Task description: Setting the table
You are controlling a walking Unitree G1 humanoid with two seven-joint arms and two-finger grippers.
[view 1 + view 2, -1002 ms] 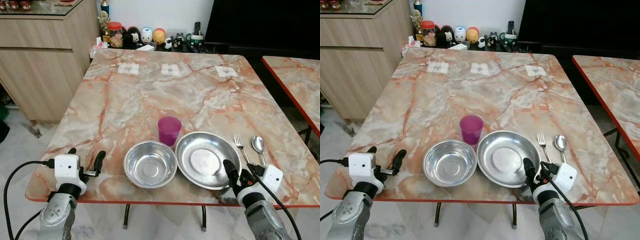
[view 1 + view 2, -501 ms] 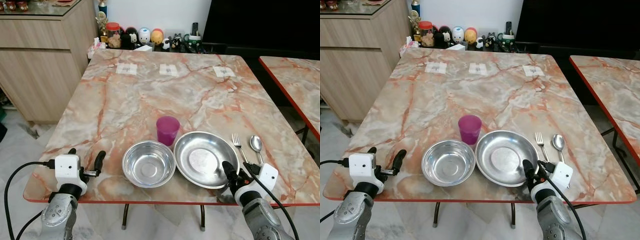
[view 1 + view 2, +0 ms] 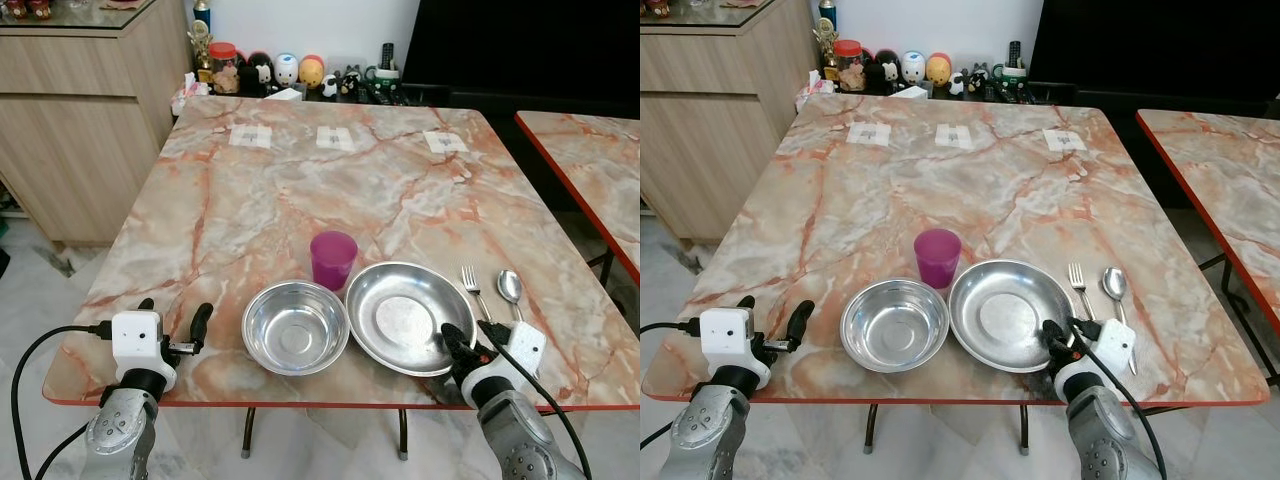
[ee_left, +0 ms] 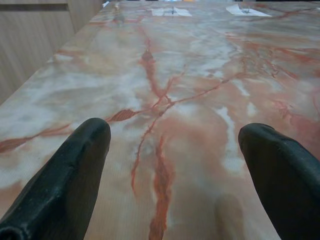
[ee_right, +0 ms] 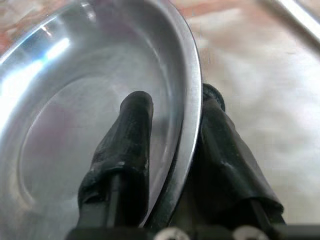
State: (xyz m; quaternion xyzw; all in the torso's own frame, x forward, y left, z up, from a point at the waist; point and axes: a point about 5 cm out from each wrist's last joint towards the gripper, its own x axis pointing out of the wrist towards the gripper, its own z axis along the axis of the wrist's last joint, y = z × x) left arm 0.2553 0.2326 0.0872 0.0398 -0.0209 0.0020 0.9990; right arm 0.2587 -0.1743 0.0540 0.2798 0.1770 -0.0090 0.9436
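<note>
A steel plate (image 3: pixel 405 315) lies near the marble table's (image 3: pixel 300 180) front edge. My right gripper (image 3: pixel 455 343) is open around its near right rim; in the right wrist view one finger sits inside the plate (image 5: pixel 90 100) and the other under the rim. Left of the plate stands a steel bowl (image 3: pixel 295 327), with a purple cup (image 3: pixel 333 259) just behind them. A fork (image 3: pixel 472 283) and a spoon (image 3: pixel 510 287) lie side by side right of the plate. My left gripper (image 3: pixel 172 318) is open over the front left corner, with bare marble between its fingers (image 4: pixel 90 140).
Three paper tags (image 3: pixel 338 139) lie along the table's far side, with figurines and jars (image 3: pixel 290 72) behind them. A wooden cabinet (image 3: pixel 80 110) stands to the left. A second marble table (image 3: pixel 590 170) is close on the right.
The whole view has shifted slightly. My right wrist has swung a little inward with its fingers open around the plate rim. The left gripper and the tableware have not moved.
</note>
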